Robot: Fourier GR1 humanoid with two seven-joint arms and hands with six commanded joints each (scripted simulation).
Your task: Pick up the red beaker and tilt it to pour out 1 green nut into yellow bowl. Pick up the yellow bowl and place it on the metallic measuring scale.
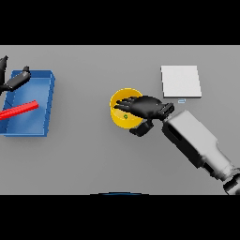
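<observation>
While over yellow bowl [123,117], right hand [145,108].

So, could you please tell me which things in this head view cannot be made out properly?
- Yellow bowl: the right robot hand covers much of its opening; whether it grips the rim is unclear.
- Green nut: too small to make out.
- Red beaker in the blue bin: cut off by the left edge.
- Left robot hand: partly off-frame.
- Scale display: too small.
</observation>
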